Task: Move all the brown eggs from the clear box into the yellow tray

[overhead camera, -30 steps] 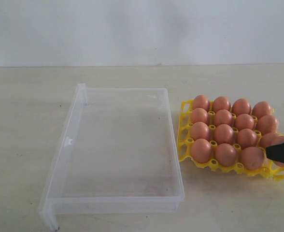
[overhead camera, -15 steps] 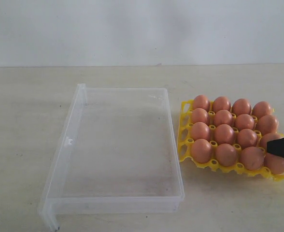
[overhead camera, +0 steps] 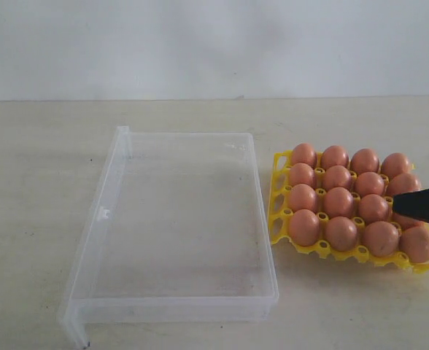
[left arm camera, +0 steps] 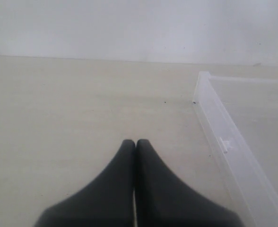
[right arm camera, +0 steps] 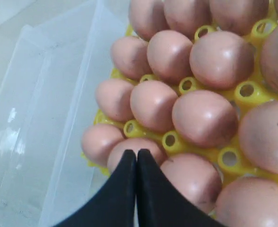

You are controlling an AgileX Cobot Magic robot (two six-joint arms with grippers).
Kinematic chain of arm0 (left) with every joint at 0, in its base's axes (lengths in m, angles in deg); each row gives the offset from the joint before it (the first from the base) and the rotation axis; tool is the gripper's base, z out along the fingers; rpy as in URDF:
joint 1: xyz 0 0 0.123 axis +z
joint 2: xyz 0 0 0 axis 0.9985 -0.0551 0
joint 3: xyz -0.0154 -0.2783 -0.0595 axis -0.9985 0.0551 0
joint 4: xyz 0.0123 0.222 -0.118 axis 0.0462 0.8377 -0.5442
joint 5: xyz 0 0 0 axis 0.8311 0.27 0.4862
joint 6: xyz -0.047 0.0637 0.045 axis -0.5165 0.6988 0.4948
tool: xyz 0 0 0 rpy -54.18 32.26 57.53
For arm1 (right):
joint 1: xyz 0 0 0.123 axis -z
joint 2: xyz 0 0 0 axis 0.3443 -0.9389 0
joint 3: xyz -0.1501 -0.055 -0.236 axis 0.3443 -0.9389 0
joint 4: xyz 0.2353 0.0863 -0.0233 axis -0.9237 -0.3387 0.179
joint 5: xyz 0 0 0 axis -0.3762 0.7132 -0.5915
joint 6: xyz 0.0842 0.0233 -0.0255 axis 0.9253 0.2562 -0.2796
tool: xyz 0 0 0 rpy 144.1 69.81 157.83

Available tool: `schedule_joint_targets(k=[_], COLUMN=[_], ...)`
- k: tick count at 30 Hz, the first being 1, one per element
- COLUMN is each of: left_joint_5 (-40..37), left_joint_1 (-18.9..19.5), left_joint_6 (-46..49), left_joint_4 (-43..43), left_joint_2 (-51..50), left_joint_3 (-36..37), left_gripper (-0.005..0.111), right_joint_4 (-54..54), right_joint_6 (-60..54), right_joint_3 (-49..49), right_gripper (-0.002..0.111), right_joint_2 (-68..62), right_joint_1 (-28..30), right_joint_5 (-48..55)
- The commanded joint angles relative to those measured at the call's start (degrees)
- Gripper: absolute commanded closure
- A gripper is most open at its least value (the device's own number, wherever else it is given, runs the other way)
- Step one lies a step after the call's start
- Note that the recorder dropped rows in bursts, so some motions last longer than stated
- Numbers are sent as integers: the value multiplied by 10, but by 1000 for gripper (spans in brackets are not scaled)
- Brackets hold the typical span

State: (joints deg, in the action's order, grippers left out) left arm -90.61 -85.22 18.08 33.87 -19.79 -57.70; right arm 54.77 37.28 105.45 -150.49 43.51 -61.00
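Several brown eggs fill the yellow tray at the right; the right wrist view shows those eggs close up in the tray's yellow cups. The clear box lies to the tray's left with no egg in it. My right gripper hangs above the tray's right side, shut with nothing between its fingers. My left gripper is shut and empty over bare table beside the clear box's wall; it is out of the exterior view.
A pale wall rises behind the beige table. The tray stands close to the box's right wall.
My right gripper has lifted off the front right egg and shut. That egg now shows fully in its cup.
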Motion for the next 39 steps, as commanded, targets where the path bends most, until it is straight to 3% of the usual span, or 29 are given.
schedule_joint_targets(k=[1,13,17,20,24,25,29,31,39], left_joint_5=[0,0,0,2,2,2,2,2,2], left_joint_1=[-2,-2,-2,-2,-2,-2,-2,-2,-2], left_joint_6=[-4,-4,-4,-4,-4,-4,-4,-4,-4], left_joint_4=[0,0,0,0,0,0,0,0,0], left_joint_2=[0,0,0,0,0,0,0,0,0], left_joint_3=[-1,-1,-1,-1,-1,-1,-1,-1,-1], left_gripper=[111,111,111,111,111,111,111,111,111], right_joint_4=[-10,-8,-11,-11,18,78,82,82,82], right_joint_6=[21,202,214,203,170,178,207,206,270], right_joint_3=[3,3,11,40,125,161,211,214,214], right_gripper=[109,109,109,109,109,109,109,109,109], right_joint_2=[73,347,431,422,396,396,422,427,439], right_joint_1=[-1,-1,-7,-62,-175,-214,-310,-340,-348], right_joint_5=[-7,-3,59,143,61,86,202,249,215])
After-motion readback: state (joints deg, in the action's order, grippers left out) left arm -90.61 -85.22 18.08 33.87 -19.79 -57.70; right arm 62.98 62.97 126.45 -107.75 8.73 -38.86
